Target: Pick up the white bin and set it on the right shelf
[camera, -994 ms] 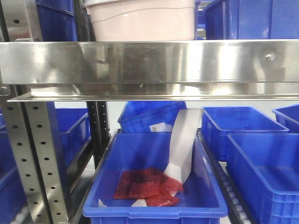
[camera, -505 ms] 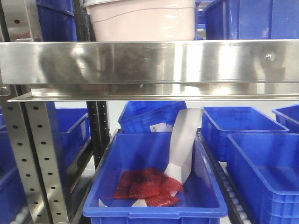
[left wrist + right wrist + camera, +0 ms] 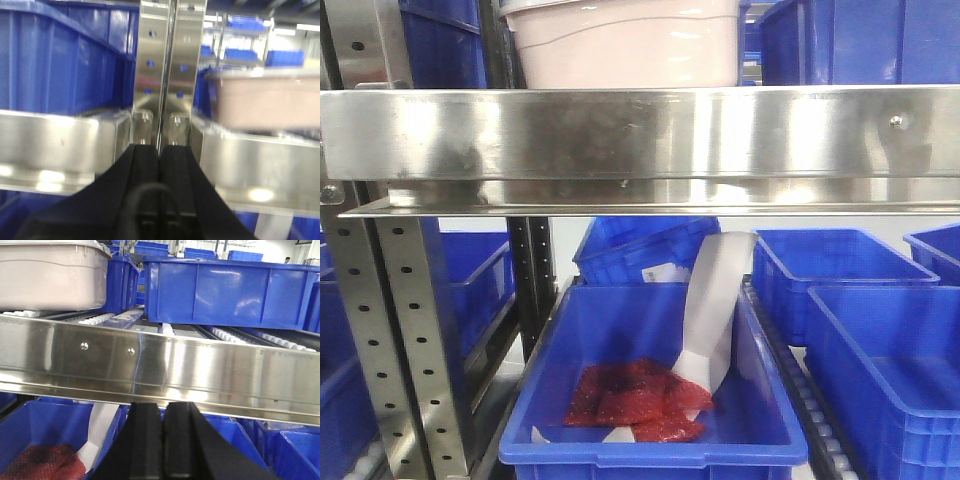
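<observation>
Front-facing view shows the white bin (image 3: 625, 45) sitting up on the shelf (image 3: 640, 135) behind the shiny rail, blue crates (image 3: 860, 40) beside it; the wrist views show both sets of fingers pressed together with nothing between them, the left gripper (image 3: 160, 150) facing the upright, the right gripper (image 3: 165, 412) just under the rail. My read: that tub is stiff, glossy plastic, likely slippery and bulky, weight unknown since its contents are hidden. Best hold looks like two arms squeezing opposite side walls under the rim.
</observation>
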Motion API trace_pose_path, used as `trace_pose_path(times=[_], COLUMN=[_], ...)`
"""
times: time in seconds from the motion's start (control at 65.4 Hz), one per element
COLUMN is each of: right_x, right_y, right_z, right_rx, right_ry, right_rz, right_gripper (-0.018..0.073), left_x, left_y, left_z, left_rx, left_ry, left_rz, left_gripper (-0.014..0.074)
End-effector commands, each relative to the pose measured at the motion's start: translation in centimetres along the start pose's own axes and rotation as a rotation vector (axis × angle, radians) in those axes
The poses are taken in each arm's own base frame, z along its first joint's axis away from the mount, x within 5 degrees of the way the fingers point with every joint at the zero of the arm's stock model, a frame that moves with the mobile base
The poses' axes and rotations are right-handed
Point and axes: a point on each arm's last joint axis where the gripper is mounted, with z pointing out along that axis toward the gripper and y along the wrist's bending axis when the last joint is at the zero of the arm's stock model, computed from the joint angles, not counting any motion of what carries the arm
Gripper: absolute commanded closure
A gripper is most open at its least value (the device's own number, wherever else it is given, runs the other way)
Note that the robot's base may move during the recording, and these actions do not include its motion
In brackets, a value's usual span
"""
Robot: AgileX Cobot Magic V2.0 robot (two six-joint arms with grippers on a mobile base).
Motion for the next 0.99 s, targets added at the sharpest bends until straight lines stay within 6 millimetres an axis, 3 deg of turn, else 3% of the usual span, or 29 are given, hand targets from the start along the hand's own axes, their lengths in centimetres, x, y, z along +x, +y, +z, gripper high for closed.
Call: trace_pose_path(times=[0.0, 0.444, 0.979], right_x=[-0.88, -0.85, -0.85], right_y=[-0.06, -0.06, -0.06], right_z=[-0.19, -0.19, -0.19], right_rx=[0.008, 0.008, 0.008], right_ry=[-0.103, -0.100, -0.100], right_rz=[-0.014, -0.014, -0.014], right_gripper=[0.0520, 0.0520, 0.0520], left_x=[-0.08, 0.39, 0.12], left_y=[-0.08, -0.57, -0.42], left_z=[-0.12, -0.84, -0.82], left_rx=[0.012, 0.098, 0.071], left_ry=[-0.005, 0.032, 0.002], left_rz=[0.009, -0.006, -0.003], left_gripper=[0.0712, 0.0712, 0.0713])
